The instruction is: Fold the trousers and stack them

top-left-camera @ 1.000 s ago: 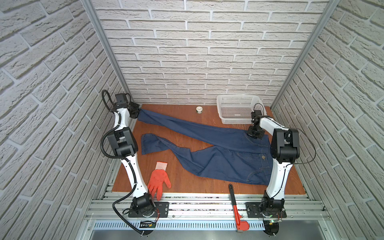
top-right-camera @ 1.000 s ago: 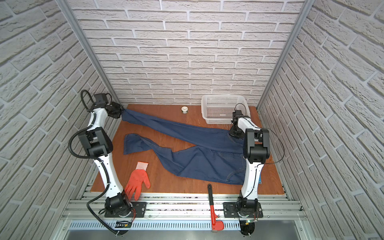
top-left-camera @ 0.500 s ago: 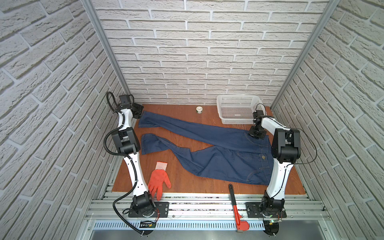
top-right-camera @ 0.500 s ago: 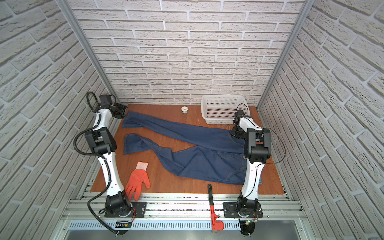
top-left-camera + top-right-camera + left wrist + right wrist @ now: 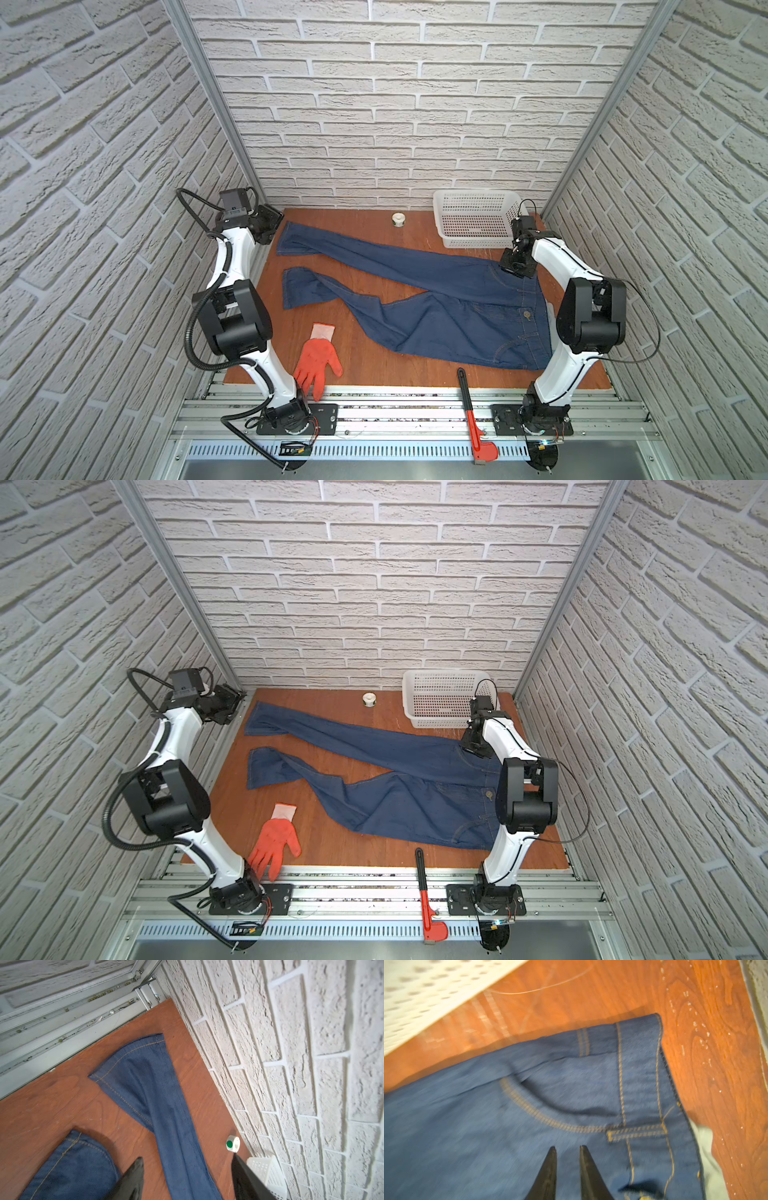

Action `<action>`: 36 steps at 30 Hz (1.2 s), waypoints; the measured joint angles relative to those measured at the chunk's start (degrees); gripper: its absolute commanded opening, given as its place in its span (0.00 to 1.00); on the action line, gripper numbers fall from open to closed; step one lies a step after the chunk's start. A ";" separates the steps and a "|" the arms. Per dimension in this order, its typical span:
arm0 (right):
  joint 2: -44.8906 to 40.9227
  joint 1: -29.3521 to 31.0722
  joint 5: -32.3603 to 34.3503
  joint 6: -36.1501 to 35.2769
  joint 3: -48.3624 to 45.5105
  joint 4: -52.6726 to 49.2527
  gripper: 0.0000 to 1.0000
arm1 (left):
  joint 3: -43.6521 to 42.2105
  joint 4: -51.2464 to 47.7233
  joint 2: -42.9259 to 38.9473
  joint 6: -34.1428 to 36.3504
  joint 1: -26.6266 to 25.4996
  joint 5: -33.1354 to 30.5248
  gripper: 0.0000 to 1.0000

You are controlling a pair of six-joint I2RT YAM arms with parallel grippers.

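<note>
- The trousers (image 5: 436,299) lie flat on the worktop (image 5: 365,368) with their long axis side to side: waist to the right, legs splayed leftward in a V.
- Your left tool (image 5: 187,1159) hovers by the far leg's hem, jaws wide apart and empty.
- Your right tool (image 5: 568,1147) sits over the waist's far corner, jaws narrowly apart, gripping nothing.
- By my read, each end already has its nearer arm.

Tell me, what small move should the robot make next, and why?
Probably the open left gripper should lower and pinch the far leg's hem, to swing it onto the near leg. The trousers lie flat with legs splayed apart, and the right gripper, over the waistband, is open too, holding nothing.
</note>
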 measured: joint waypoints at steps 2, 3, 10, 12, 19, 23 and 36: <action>-0.74 0.76 -0.39 0.00 -0.72 -0.04 0.21 | -1.49 0.70 0.24 1.09 0.46 -0.07 0.56; -0.74 1.07 -0.63 -0.02 -1.03 -0.02 0.19 | -1.86 1.20 1.40 1.77 0.66 -0.24 0.52; 0.48 2.73 -2.19 0.00 -2.14 -0.28 0.18 | 2.54 1.79 16.81 5.29 0.94 -0.59 0.54; 1.49 2.97 -2.51 0.00 -1.75 -0.33 0.18 | 5.88 0.96 21.33 6.25 0.92 -1.03 0.58; 4.02 3.26 -2.80 0.00 0.24 -0.72 0.20 | 12.50 -2.78 26.49 9.77 0.37 -5.27 0.63; 4.09 3.65 -2.78 0.00 1.49 -0.92 0.20 | 16.06 -3.08 28.63 10.36 0.02 -6.60 0.60; 4.31 3.91 -2.36 -0.22 2.36 -1.46 0.20 | 19.21 -3.82 33.51 11.67 -0.70 -9.73 0.23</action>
